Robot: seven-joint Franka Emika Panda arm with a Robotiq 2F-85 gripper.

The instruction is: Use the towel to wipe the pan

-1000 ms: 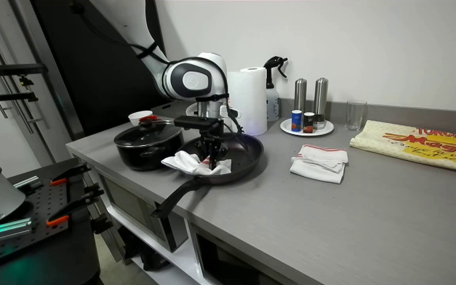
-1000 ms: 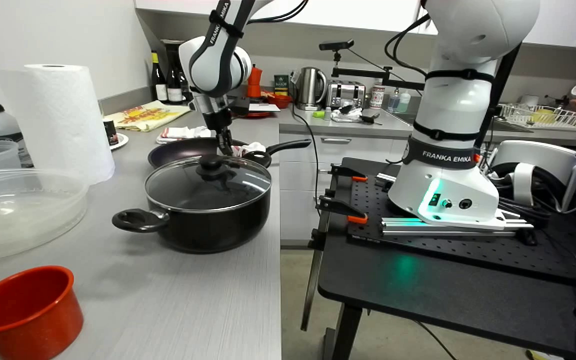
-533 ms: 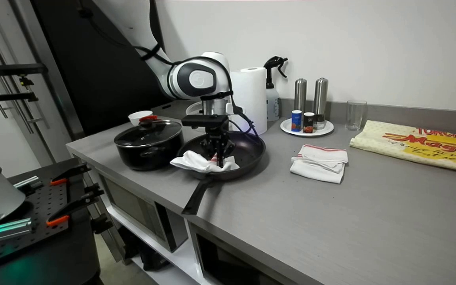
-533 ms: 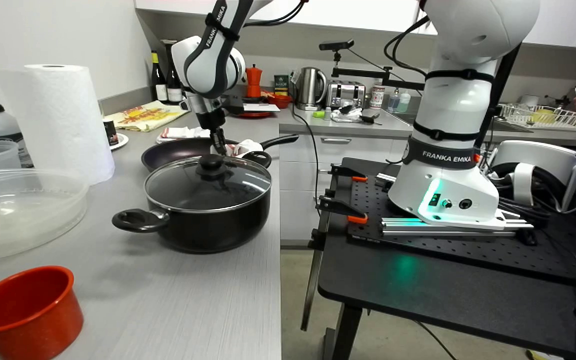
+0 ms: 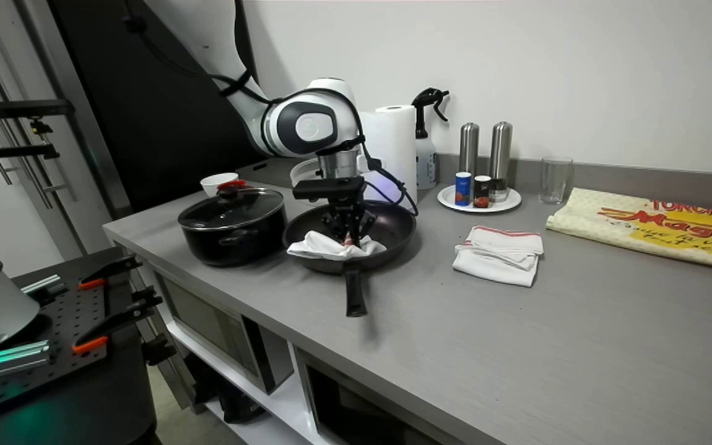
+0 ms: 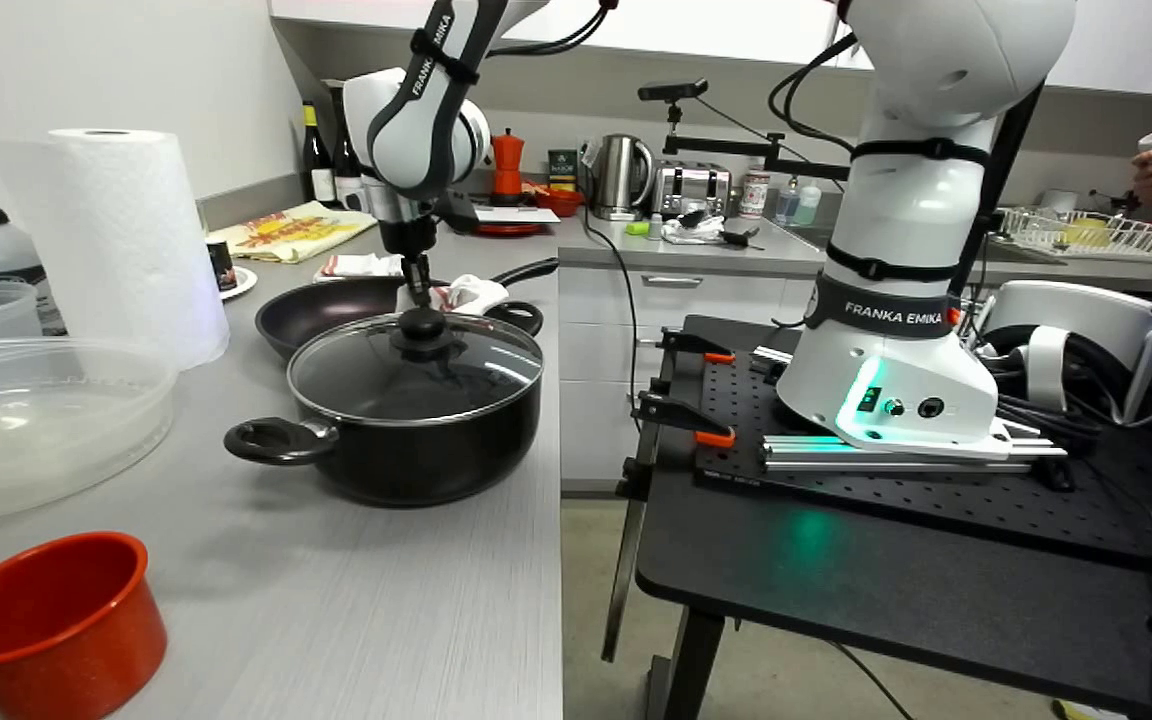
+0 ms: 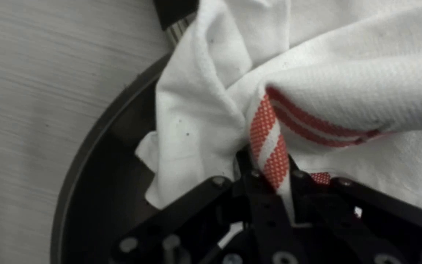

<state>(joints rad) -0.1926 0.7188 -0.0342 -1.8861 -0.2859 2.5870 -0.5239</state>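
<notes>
Behind your grey bench (image 5: pixel 547 346) is a white wall (image 5: pixel 609 74). Your pan (image 5: pixel 396 230) sits on the bench with its long handle (image 5: pixel 355 293) pointing away from the wall. Your end effector (image 7: pixel 269 172) pinches the towel (image 5: pixel 320 246), lying in the pan and over its rim (image 7: pixel 95 133); in an exterior view its long way runs side to side.

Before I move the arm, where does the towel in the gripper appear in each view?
In an exterior view: the towel, just below the middle, slightly left.
In an exterior view: the towel, above and left of the middle, behind the lidded pot.
Wrist view: the towel fills much of the upper right, down to the gripper.
Shared landmark: the black pan, partly covered by the towel in all three.
</notes>
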